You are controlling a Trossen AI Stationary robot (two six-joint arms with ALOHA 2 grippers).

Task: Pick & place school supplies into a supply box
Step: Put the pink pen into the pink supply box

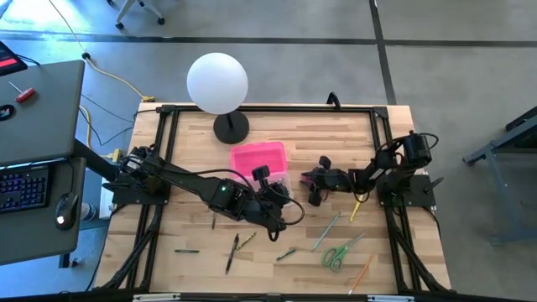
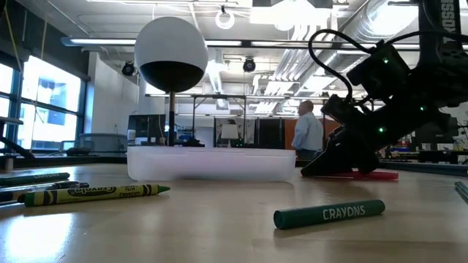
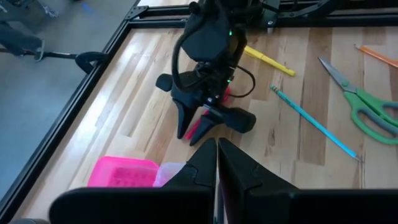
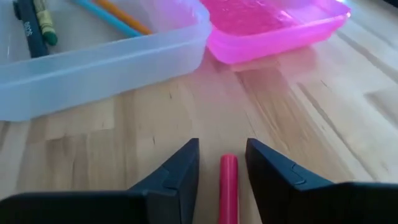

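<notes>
1. Fingers of the right gripper [image 4: 222, 163] stand slightly apart on either side of a pink-red marker [image 4: 228, 186] lying on the wooden table [image 1: 185, 143] — not clamped on it; the tips sit low at the table, just short of the supply box [image 4: 106, 56].
2. Left gripper [image 3: 217, 163] — fingers pressed together, nothing between them; it hovers by the box, pointing toward the right gripper.
3. Supply box: clear tray mid-table, pink lid [image 1: 258, 157] off and lying against its far side, near the white globe lamp [image 1: 217, 82].
4. Inside the tray: dark crayon [image 4: 28, 26], green crayon [image 4: 45, 22], blue and orange pencils.
5. On the table, loose: green-handled scissors [image 1: 337, 254], orange pencil [image 1: 361, 270], yellow pencil [image 3: 268, 60], blue pencil [image 3: 314, 122], other pencils scattered along the near side.
6. Low view: a green crayon and a yellow-green crayon [image 2: 95, 193] in front of the tray.
</notes>
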